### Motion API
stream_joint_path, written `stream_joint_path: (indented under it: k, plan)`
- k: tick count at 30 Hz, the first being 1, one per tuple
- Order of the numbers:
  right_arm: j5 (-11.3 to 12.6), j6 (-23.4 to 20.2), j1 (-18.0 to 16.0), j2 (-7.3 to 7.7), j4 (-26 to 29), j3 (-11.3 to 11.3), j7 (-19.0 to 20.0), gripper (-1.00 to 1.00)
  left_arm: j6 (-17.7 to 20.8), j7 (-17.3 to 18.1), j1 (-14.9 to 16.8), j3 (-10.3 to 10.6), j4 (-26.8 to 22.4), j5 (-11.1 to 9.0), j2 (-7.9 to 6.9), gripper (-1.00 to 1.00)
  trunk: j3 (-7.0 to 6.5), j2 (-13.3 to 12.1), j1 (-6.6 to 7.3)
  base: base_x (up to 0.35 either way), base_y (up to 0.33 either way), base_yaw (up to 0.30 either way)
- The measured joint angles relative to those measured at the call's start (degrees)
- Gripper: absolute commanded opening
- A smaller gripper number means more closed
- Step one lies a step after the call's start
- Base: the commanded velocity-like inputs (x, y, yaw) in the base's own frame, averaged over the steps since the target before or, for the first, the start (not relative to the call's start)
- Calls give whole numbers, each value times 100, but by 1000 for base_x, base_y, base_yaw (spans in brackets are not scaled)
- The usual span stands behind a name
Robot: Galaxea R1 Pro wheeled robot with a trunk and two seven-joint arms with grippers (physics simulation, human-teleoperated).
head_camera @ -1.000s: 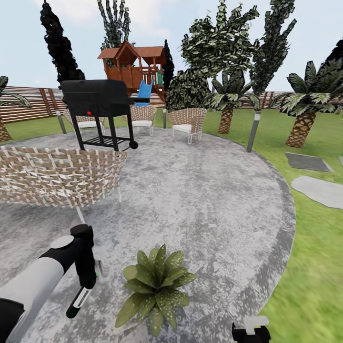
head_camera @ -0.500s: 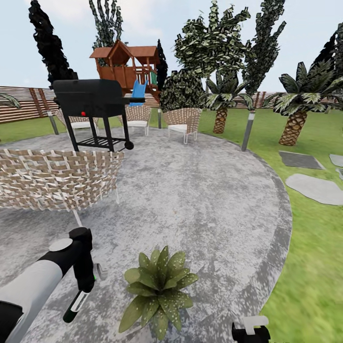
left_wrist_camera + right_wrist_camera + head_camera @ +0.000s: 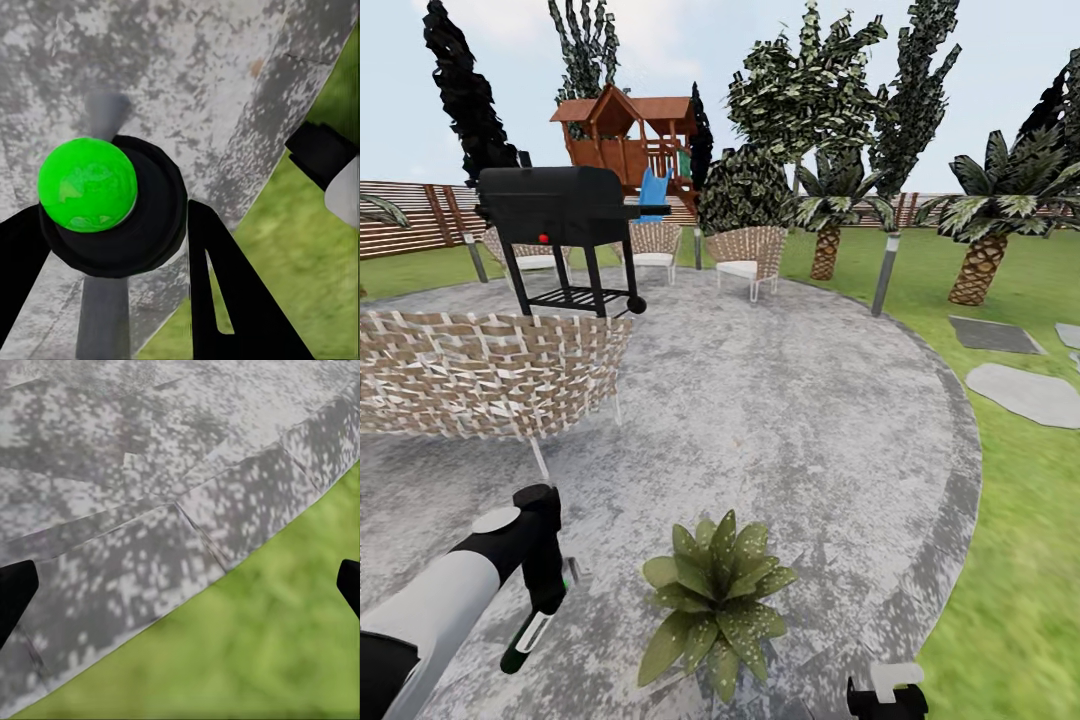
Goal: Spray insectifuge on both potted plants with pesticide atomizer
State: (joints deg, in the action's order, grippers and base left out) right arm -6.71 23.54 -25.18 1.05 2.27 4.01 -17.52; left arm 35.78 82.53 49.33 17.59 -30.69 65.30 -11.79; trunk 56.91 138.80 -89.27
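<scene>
One potted plant (image 3: 720,590), a rosette of pale-speckled green leaves, stands on the round grey paved patch (image 3: 800,420) just ahead of me; its leaves hide the pot. The second potted plant is out of view. My left gripper (image 3: 548,598) hangs left of the plant, shut on the pesticide atomizer (image 3: 528,634), a dark bottle-like thing. In the left wrist view the atomizer (image 3: 112,206) is a black round body with a bright green knob, held between the black fingers (image 3: 225,300). My right gripper (image 3: 887,690) is low at the right, open (image 3: 180,585) over the patch's edge.
A wicker chair (image 3: 480,375) stands close at the left, with a black grill (image 3: 560,215) behind it and more wicker chairs (image 3: 750,255) beyond. Palms (image 3: 985,240), a lamp post (image 3: 885,275), stepping stones (image 3: 1025,390), a play tower (image 3: 630,140) and a brown slatted fence (image 3: 410,215) ring the lawn.
The whole picture has shifted a little, so the camera moved; the plant now sits slightly further right in view. Both arms keep their pose and the left grip is unchanged.
</scene>
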Motion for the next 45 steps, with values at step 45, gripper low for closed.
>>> stream_joint_path:
  k: [45]
  plan:
    - [10, 9, -1, -13, 25, -15, 0, 100, -4, -525, -206, -628, -157, -130, 161, -100, -8, 0, 1, 11, 27, -61]
